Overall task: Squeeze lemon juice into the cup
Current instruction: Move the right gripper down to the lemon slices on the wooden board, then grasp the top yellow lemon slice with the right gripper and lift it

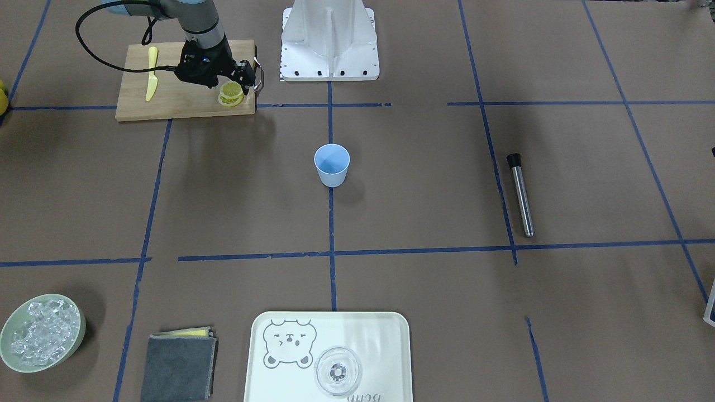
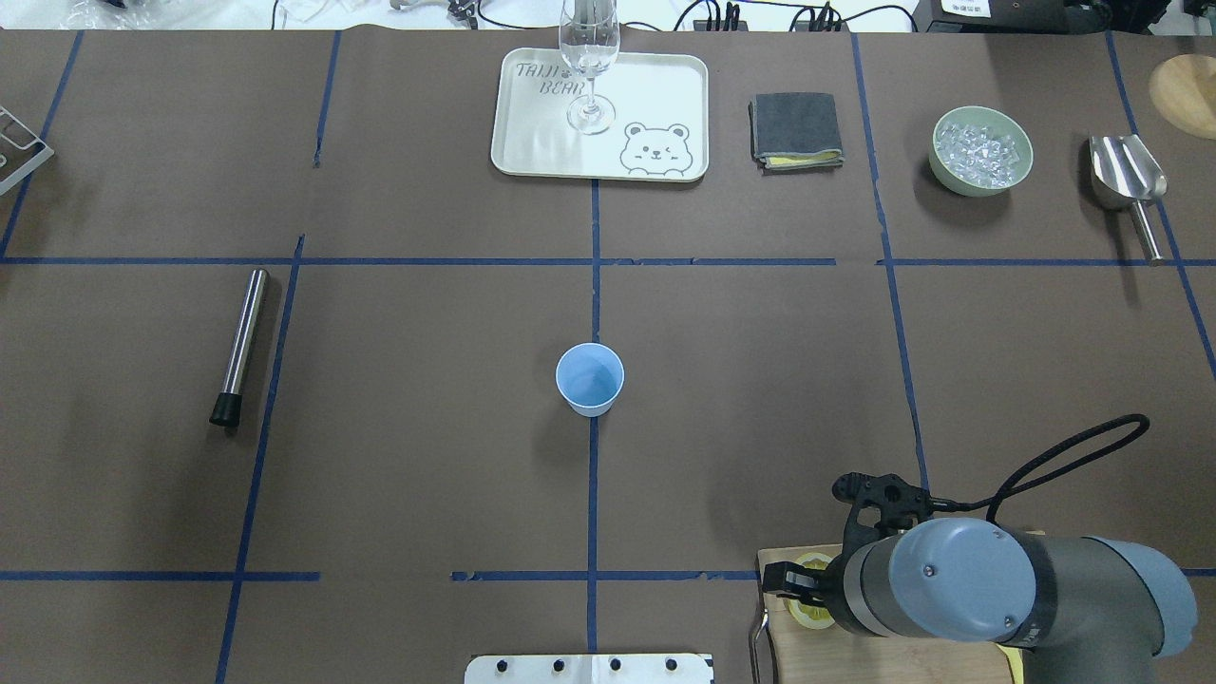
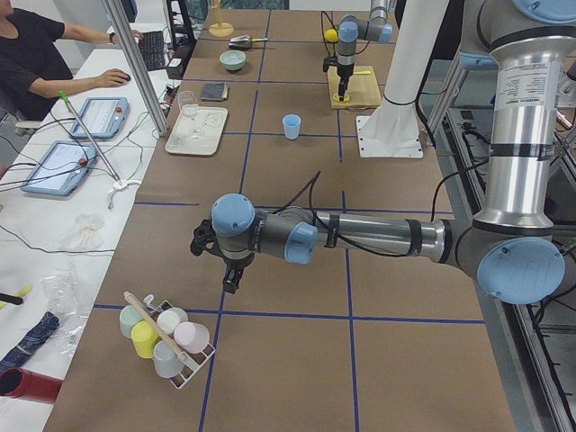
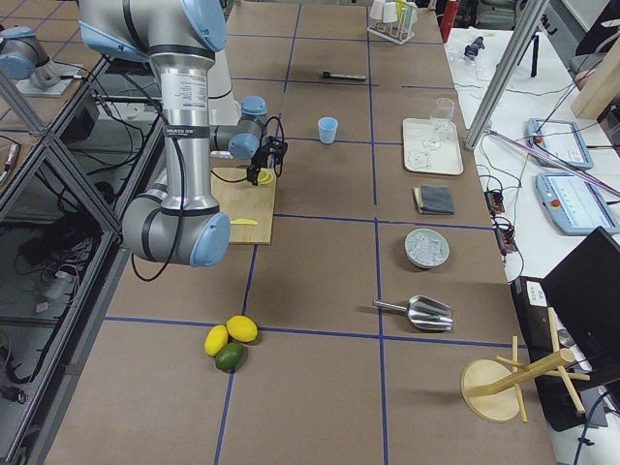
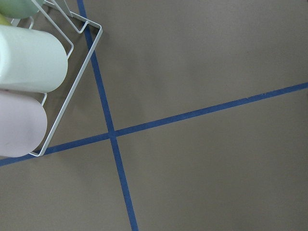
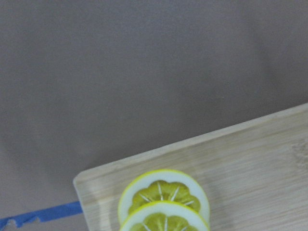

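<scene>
The right gripper (image 1: pixel 243 81) is hanging over the wooden cutting board (image 1: pixel 184 103), directly above the lemon slices (image 1: pixel 230 93). Its jaws are fully open, but I cannot tell whether they are touching the fruit; the right wrist view is showing no fingers.

In that view 2 slices are lying overlapped (image 6: pixel 163 190) at the board's rounded corner, just inside its edge, with bare brown table beyond. A metal handle (image 1: pixel 258 72) is sitting on the board's short edge beside the gripper. A yellow plastic knife (image 1: pixel 151 72) is lying toward the board's other end, well apart from the slices.

The light blue cup (image 1: pixel 332 163) is standing upright and alone on the centre tape line in the middle of the table, well apart from the board. Only open table and blue tape are lying between the board's corner and the cup.

A steel rod with a black end (image 1: pixel 520 194) is lying far off on the cup's other side. Along the operators' edge a white tray (image 1: pixel 391 335) is carrying a clear glass (image 1: pixel 338 370), with a grey cloth (image 1: pixel 179 365) and a bowl of ice (image 1: pixel 82 329) beside it.

The left gripper (image 3: pixel 232 274) is hovering over bare table near a wire cup rack (image 3: pixel 193 373) at the table's end; it is fully open.
</scene>
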Controlling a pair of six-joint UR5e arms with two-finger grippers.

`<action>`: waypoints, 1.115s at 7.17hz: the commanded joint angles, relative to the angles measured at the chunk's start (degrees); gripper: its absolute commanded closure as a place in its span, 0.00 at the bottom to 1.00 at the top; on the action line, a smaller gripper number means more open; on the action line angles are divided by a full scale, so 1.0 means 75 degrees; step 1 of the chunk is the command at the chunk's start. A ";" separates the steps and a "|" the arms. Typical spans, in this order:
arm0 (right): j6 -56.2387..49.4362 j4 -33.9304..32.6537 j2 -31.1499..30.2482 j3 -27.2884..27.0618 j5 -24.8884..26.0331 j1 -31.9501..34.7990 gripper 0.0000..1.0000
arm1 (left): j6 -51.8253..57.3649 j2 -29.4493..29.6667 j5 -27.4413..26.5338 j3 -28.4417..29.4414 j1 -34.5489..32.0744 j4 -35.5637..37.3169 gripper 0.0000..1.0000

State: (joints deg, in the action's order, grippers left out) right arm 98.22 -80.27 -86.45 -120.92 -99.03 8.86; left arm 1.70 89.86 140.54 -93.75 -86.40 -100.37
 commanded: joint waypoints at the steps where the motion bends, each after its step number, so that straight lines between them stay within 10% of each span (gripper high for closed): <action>1: 0.0006 0.0003 0.0054 0.0044 -0.0003 -0.0033 0.00 | -0.0004 -0.0005 0.0000 -0.0016 0.0000 0.0000 0.00; 3: 0.0006 0.0015 0.0042 0.0150 0.0008 -0.0045 0.02 | -0.0016 -0.0005 0.0000 -0.0051 0.0000 0.0000 0.00; 6: 0.0006 0.0026 0.0042 0.0103 0.0009 -0.0022 0.45 | -0.0039 -0.0005 0.0012 -0.0086 -0.0012 0.0000 0.00; 8: -0.0006 0.0015 0.0030 -0.0013 -0.0003 0.0013 0.44 | -0.0039 -0.0016 0.0012 -0.0098 -0.0012 0.0000 0.00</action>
State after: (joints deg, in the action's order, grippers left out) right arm 98.21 -80.13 -86.15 -120.41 -98.98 8.74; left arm 1.41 89.80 140.62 -94.44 -86.48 -100.37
